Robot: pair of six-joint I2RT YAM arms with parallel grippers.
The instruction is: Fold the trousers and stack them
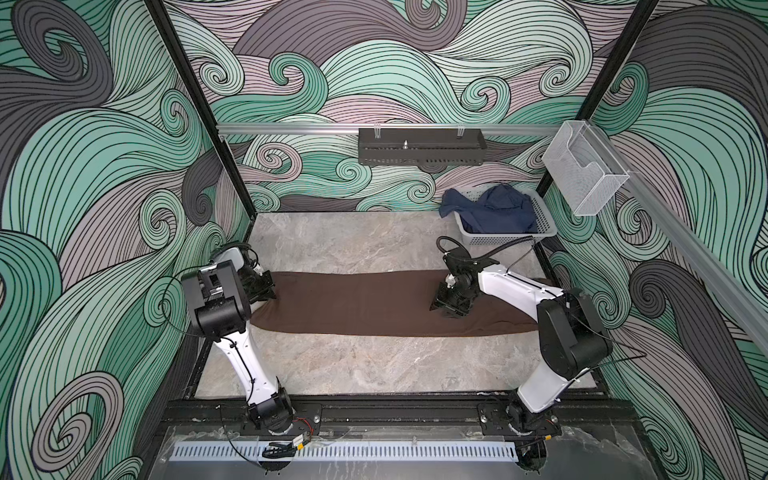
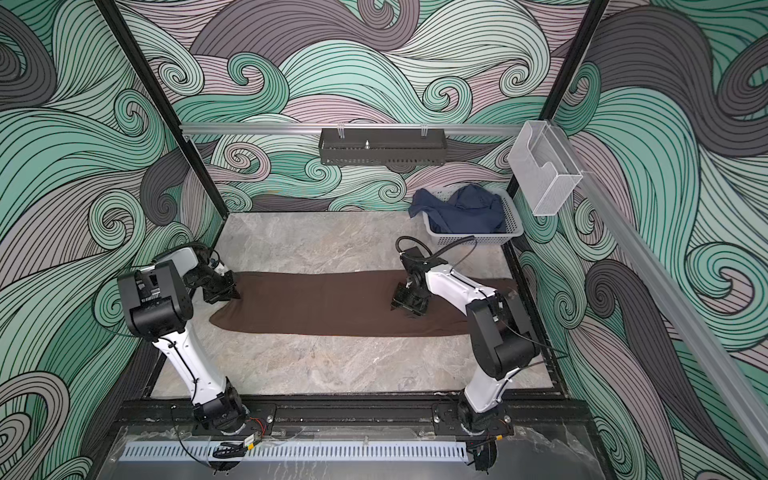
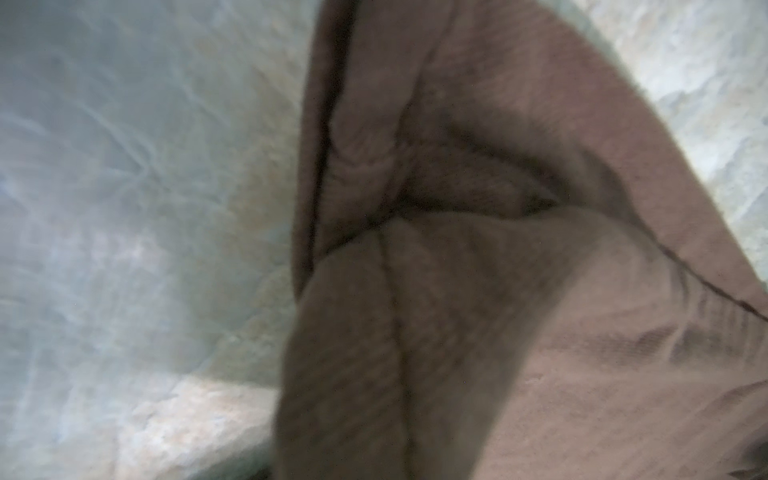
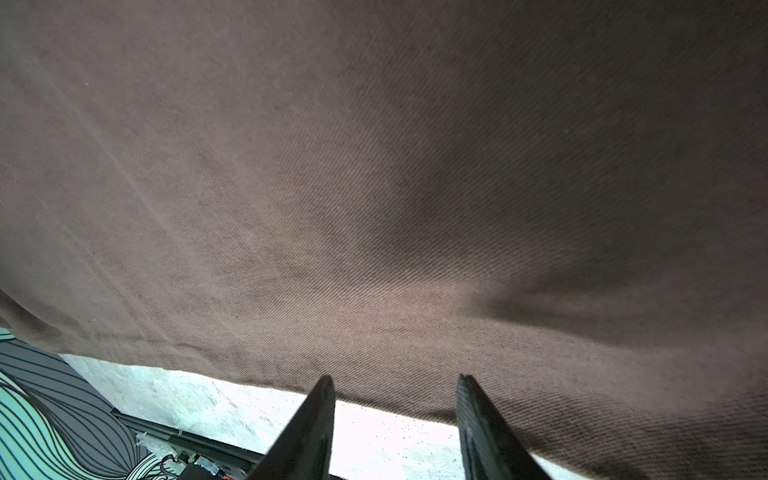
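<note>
Lying flat across the table [image 1: 353,365], the trousers [image 1: 361,305] stretch out in one long brown strip in front of the basket [image 1: 545,222], near it but not touching. The basket holds a navy garment [image 1: 494,210] that spills over its rim. The left gripper [image 1: 266,291] sits at the trousers' end farthest from the basket, jaws pressed together on the cloth. Its wrist view shows brown folds bunched close to the lens, though the fingers themselves are out of sight. The right gripper [image 4: 395,377] is over the part nearer the basket, fingers [image 4: 316,424] spread apart and gripping nothing, tips at the cloth's edge. Whether they press on it I cannot tell.
</note>
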